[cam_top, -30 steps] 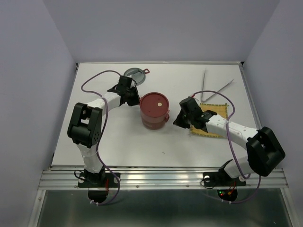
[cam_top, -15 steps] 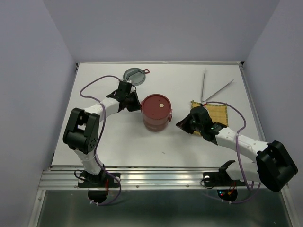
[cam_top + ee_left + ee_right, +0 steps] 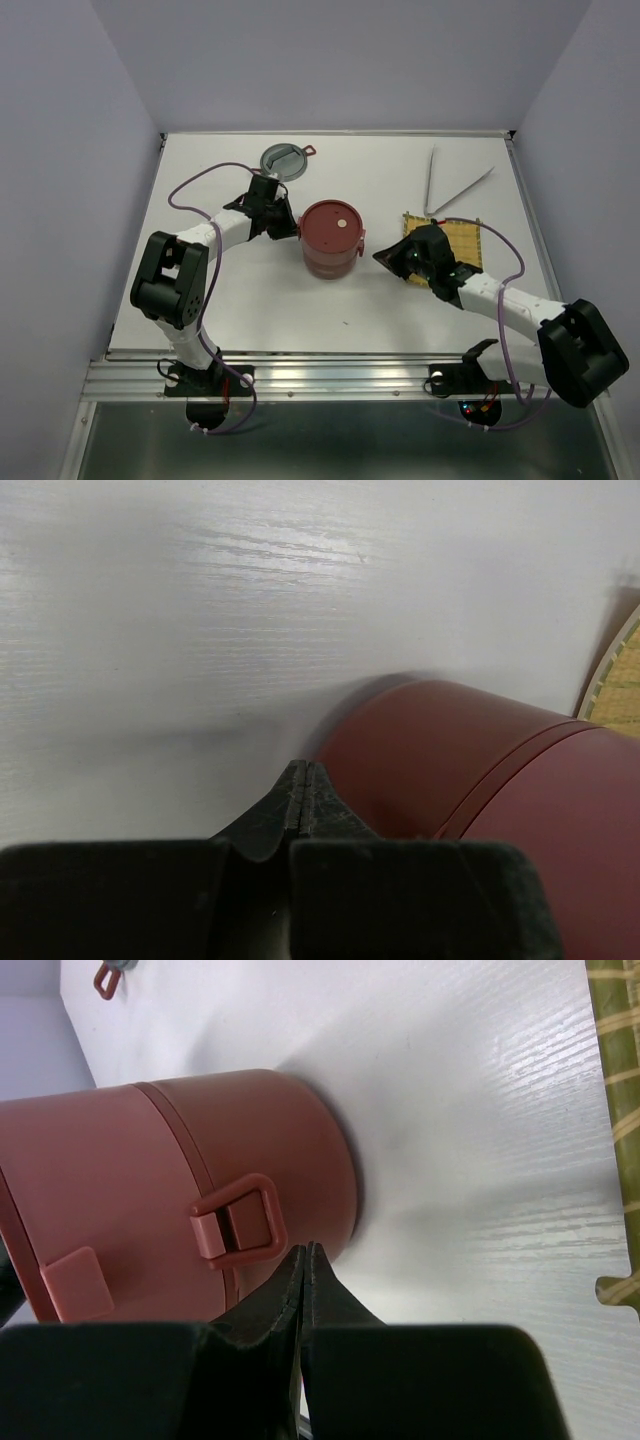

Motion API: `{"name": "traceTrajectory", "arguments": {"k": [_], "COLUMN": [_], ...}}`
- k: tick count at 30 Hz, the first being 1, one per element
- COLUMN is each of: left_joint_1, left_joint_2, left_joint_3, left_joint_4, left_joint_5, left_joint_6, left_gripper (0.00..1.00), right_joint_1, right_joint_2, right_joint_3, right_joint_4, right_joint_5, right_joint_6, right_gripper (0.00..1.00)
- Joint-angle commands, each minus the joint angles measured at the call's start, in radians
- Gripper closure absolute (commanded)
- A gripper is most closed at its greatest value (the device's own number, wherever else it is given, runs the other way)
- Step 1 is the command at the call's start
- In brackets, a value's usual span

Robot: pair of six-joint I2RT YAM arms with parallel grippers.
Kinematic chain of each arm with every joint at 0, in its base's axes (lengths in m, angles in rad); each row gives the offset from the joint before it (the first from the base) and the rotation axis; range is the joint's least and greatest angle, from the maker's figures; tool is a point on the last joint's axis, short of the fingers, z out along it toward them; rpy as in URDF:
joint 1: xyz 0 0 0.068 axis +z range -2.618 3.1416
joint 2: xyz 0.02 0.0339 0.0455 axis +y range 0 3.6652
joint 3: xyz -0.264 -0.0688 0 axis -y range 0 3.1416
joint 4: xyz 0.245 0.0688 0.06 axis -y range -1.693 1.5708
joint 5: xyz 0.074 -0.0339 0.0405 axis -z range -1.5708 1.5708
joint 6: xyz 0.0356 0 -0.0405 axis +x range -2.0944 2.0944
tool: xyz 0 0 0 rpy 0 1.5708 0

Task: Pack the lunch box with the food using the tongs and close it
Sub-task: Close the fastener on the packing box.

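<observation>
The dark-red lunch box (image 3: 329, 236) stands stacked mid-table, its flat lid with a pale dot on top. My left gripper (image 3: 289, 222) is shut and empty, its tips close to the box's left wall (image 3: 440, 750). My right gripper (image 3: 380, 256) is shut too, just right of the box, tips near the side clasp (image 3: 240, 1220). Both sets of fingertips (image 3: 303, 780) (image 3: 308, 1260) press together with nothing between them. The silver tongs (image 3: 450, 185) lie in a V at the back right. No food shows.
A yellow woven mat (image 3: 455, 240) lies under my right arm. A grey round lid with a red tab (image 3: 282, 157) rests at the back, left of centre. The table's right edge (image 3: 535, 230) runs near the tongs.
The right arm has drawn back toward the right, its gripper now a little farther from the box. The left gripper has shifted slightly nearer the box wall.
</observation>
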State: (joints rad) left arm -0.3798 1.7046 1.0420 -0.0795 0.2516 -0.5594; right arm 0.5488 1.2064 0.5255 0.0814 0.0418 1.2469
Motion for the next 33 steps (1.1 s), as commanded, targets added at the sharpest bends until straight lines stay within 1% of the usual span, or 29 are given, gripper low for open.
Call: {"name": "traceTrajectory", "arguments": {"k": [1,6,7,11,13,16,18,22,33], "left_joint_1": [-0.01,-0.01,-0.01,-0.011,-0.01,-0.01,-0.01,-0.01,-0.01], "left_joint_2": [-0.034,-0.033,-0.034,-0.034,-0.033,-0.037,-0.042,-0.034,-0.03], "left_joint_3": [-0.014,-0.011,-0.013,-0.017,-0.019,-0.019,-0.019,-0.02,-0.016], "left_joint_4": [-0.011,-0.017,-0.017,-0.016,-0.013,-0.013,-0.016,-0.019,-0.02], "left_joint_5": [0.001,0.002,0.0,0.0,0.003,0.0,-0.003,-0.002,-0.003], "left_joint_6": [0.018,0.023,0.023,0.019,0.016,0.015,0.015,0.018,0.019], "left_gripper": [1.0,1.0,1.0,1.0,1.0,1.0,1.0,1.0,1.0], "right_joint_1": [-0.013,-0.013,-0.013,-0.013,-0.013,-0.013,-0.013,-0.023,-0.023], "right_joint_2": [0.031,0.096,0.119,0.174,0.189,0.16,0.108,0.065,0.107], "right_joint_3": [0.024,0.03,0.04,0.06,0.074,0.041,0.016,-0.002,0.033], "right_joint_4": [0.081,0.152,0.161,0.236,0.228,0.187,0.179,0.179,0.178], "right_joint_5": [0.0,-0.034,-0.072,-0.128,-0.132,-0.067,-0.016,-0.011,-0.033], "right_joint_6": [0.016,0.017,0.011,-0.013,-0.012,0.019,0.028,0.02,0.003], "right_gripper": [0.99,0.99,0.99,0.99,0.99,0.99,0.99,0.99,0.99]}}
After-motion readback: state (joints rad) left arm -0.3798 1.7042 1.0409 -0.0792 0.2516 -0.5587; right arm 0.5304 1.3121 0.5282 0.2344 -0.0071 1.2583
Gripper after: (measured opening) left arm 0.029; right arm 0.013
